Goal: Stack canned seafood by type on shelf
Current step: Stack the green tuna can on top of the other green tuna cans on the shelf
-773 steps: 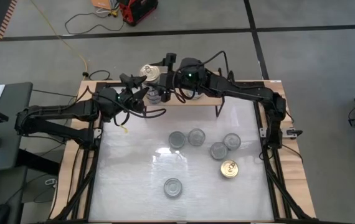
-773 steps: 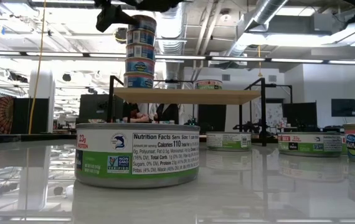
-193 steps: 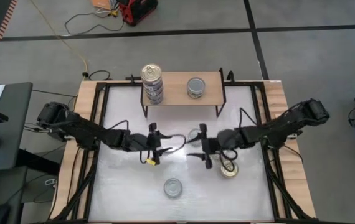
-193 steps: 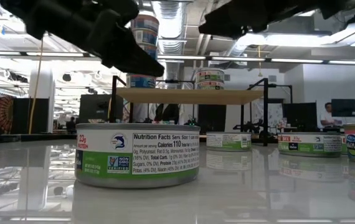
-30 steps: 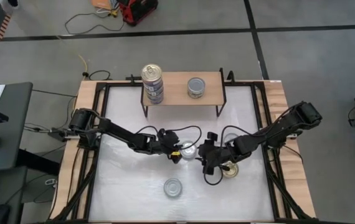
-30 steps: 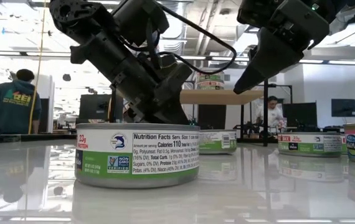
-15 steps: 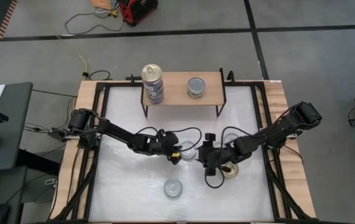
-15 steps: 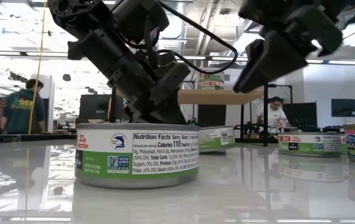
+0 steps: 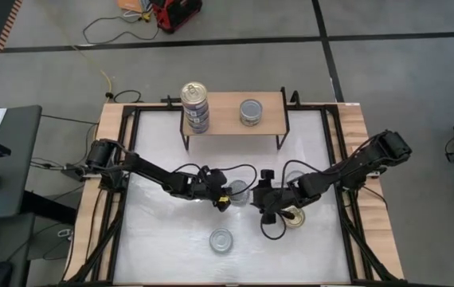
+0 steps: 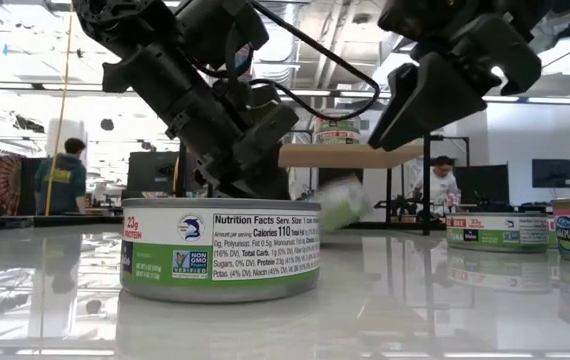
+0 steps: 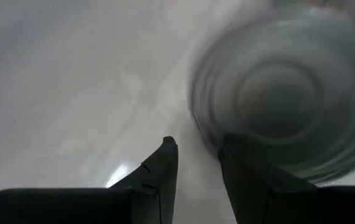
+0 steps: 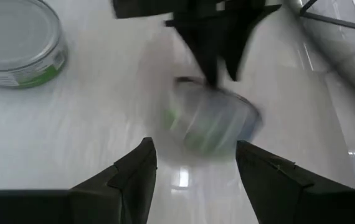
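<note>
Front can (image 9: 221, 239): silver top, green label; upright near the middle of the bench's (image 9: 159, 243) near edge, well apart from both arms.
Gold can (image 9: 294, 216): right of centre, partly under the right arm.
Right claw (image 9: 265, 199): low over the bench centre, on the right side of the middle can; fingers (image 12: 137, 168) partly open, nothing between them, the can just beyond the tips.
Middle can (image 9: 239, 191): silver top; at the bench centre between the two claws. It shows blurred in the low view (image 10: 340, 205) and both wrist views, apparently tilted; whether it rests flat cannot be told.
Left claw (image 9: 224, 197): low at the bench centre, on the left side of the middle can; fingers (image 11: 165, 165) only narrowly apart, bare bench showing in the gap. One fingertip overlaps the can's (image 11: 283, 99) rim; the can is not between the fingers.
Right can (image 9: 294, 177): silver top, just beyond the right arm and partly hidden by it.
Shelf (image 9: 225, 119): at the middle of the bench's far edge.
Stack (image 9: 195, 104): gold-topped cans piled on the shelf's left end.
Single can (image 9: 249, 112): silver top, on the shelf's right half, well apart from the stack.
</note>
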`<action>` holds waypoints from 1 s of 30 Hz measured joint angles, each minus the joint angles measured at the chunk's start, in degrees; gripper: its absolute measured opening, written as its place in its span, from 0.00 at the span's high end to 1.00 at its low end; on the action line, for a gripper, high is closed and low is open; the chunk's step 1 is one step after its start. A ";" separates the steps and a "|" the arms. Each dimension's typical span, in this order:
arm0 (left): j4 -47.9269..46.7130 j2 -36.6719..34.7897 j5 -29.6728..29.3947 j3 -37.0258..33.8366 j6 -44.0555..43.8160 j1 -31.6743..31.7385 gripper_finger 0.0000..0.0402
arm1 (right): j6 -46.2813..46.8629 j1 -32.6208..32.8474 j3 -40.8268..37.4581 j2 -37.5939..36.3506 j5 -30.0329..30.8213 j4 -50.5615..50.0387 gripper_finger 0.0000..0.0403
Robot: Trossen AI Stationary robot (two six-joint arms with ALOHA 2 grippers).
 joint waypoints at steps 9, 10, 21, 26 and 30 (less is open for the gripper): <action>-2.24 -2.03 -1.45 -0.08 -0.26 -2.22 0.72 | -0.02 -0.67 0.94 -0.02 1.09 -0.20 0.38; -3.61 -3.06 -1.42 -0.14 -0.26 -2.46 0.72 | -0.04 -0.67 1.16 -0.02 1.11 -0.03 0.38; -12.69 -14.85 -14.15 -0.25 1.87 -7.91 0.72 | 8.19 -5.94 1.31 -0.02 1.44 -7.14 0.38; -6.63 -14.94 -15.69 -0.08 7.81 -6.83 0.72 | 4.44 -6.75 1.31 0.00 1.68 -5.29 0.38; -4.96 -12.37 -14.59 -0.16 8.74 -4.61 0.72 | 0.77 -8.21 0.86 2.72 4.76 -0.69 0.38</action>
